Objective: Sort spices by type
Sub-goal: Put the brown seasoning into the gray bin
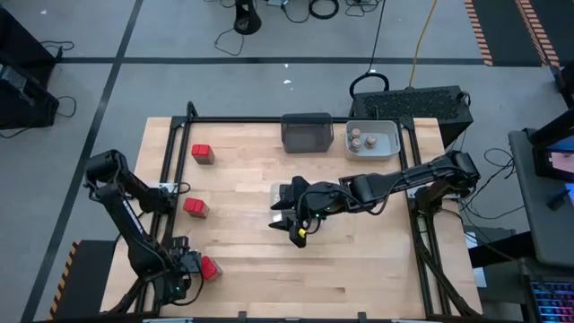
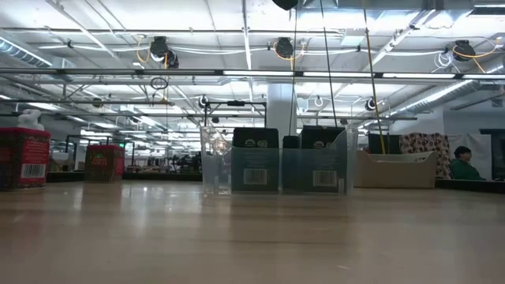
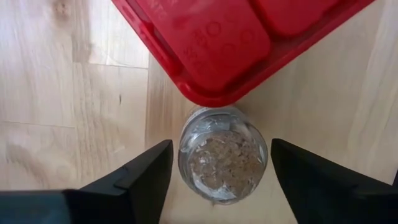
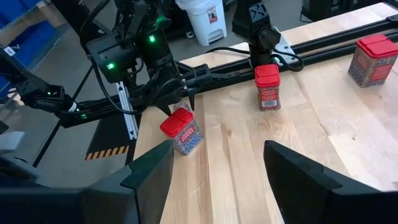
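A red-topped spice container (image 3: pixel 211 37) stands at the table's near left corner (image 4: pixel 180 130). A round clear jar beside it, holding brownish spice, sits between the fingers of my left gripper (image 3: pixel 221 180). That gripper points down and is open, with a narrow strip of table showing on each side. Two more red-topped spices (image 1: pixel 203 153) (image 1: pixel 195 207) stand upright on the left half. Tan-lidded jars (image 1: pixel 361 139) sit in the light grey bin (image 1: pixel 391 135). Dark boxy spices (image 2: pixel 256 162) stand in the clear bin (image 2: pixel 213 162). My right gripper (image 1: pixel 296 229) hangs open over the middle of the table.
A dark grey bin (image 1: pixel 307 132) stands at the far edge beside the light grey bin. Black rails (image 1: pixel 170 144) frame the table top. The near middle of the table (image 1: pixel 296 278) is bare wood. A person (image 2: pixel 461 162) sits in the room beyond.
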